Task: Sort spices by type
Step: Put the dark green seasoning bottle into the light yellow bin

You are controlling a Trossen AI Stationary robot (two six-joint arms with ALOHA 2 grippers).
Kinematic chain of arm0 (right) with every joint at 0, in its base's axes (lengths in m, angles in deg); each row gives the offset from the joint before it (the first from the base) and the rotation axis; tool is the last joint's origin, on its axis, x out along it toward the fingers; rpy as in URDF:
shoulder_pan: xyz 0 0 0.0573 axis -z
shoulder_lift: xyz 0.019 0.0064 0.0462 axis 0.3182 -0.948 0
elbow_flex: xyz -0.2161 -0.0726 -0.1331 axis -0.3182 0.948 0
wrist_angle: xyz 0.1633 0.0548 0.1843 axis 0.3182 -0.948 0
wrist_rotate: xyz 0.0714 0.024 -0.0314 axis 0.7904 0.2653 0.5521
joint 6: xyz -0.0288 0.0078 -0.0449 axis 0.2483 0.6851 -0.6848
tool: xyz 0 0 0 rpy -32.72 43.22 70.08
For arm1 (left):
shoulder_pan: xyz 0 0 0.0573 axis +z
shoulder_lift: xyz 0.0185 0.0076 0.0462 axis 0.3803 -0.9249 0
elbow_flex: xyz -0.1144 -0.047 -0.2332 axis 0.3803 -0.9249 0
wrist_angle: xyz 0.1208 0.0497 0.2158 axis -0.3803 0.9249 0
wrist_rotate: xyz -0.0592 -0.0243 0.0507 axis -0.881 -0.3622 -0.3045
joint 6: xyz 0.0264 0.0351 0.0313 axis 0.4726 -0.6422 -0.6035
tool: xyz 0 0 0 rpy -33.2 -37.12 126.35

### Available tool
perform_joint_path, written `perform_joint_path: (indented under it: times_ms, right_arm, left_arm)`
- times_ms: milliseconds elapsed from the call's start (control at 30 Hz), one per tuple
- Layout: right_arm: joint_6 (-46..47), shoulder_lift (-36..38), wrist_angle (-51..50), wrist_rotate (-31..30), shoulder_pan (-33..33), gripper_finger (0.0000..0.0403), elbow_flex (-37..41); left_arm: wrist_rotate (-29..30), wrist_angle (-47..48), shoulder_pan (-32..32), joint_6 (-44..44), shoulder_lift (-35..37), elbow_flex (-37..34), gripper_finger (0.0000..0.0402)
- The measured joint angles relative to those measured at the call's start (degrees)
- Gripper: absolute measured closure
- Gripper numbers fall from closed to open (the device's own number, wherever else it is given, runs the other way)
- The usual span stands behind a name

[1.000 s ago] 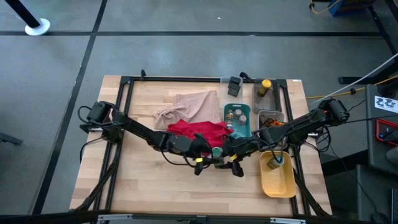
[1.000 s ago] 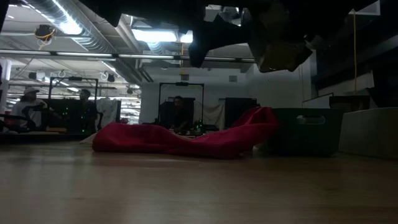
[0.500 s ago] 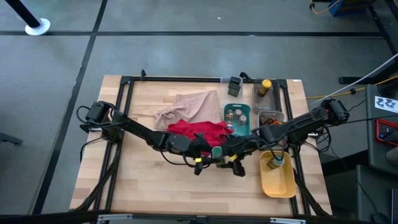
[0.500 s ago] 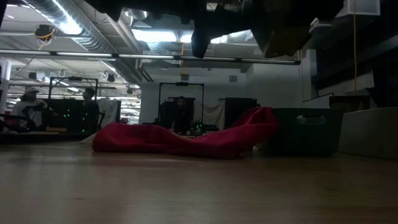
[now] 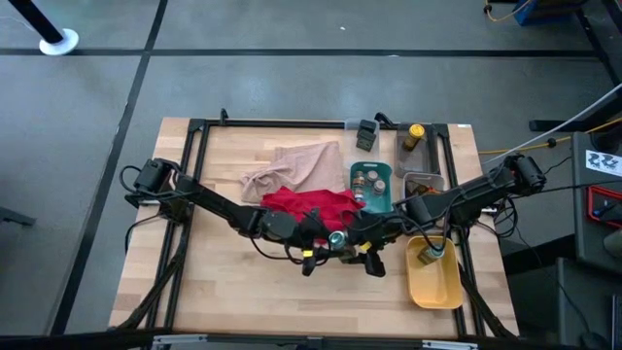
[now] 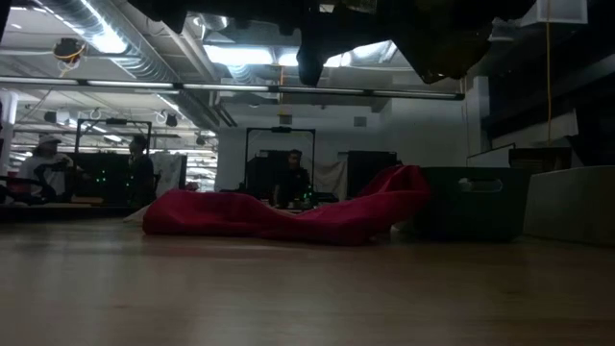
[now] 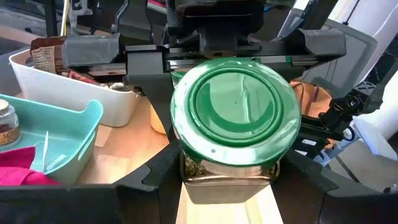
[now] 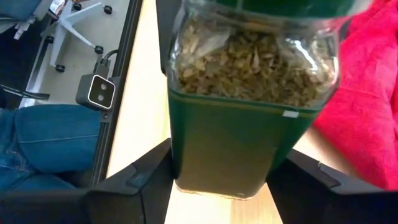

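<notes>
Held above the table's middle front, just off the red cloth: a green-lidded jar, clamped between the fingers of the left gripper, the right gripper's fingers around it but not yet closed on it. Lid's top cut off in the right wrist view; label side dark, no writing legible. Sachet print in the clear tray too small to read.

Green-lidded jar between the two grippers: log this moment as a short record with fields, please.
item: green-lidded jar, dried flakes inside
position: mid-table, in front of the red cloth, raised off the wood
left gripper: fingers at both sides of the jar
right gripper: fingers at both sides of the jar
teal tray: small jars inside
clear tray: brown sachets
yellow tray: one item at its far end
beige cloth: behind the red one
</notes>
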Motion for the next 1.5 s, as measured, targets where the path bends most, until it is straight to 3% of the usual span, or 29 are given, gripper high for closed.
perform_joint_path:
  times_ms: [200, 1033, 1500]
  right_arm:
    - [0.4, -0.3, 0.7, -2.6, -0.1, 0.0178, 0.0]
    - [1.7, -1.4, 0.3, 2.1, 0.1, 0.0177, 0.0]
    - [3.5, -4.0, 0.5, 4.6, 0.8, 0.0118, -0.2]
  left_arm:
    - [0.8, -0.4, 0.0, -0.4, 0.0, -0.1, 0.0219]
    - [0.8, 3.4, -0.8, -2.2, -0.1, 0.0, 0.0219]
    - [0.4, 10.2, -0.9, -3.1, -0.2, -0.2, 0.0219]
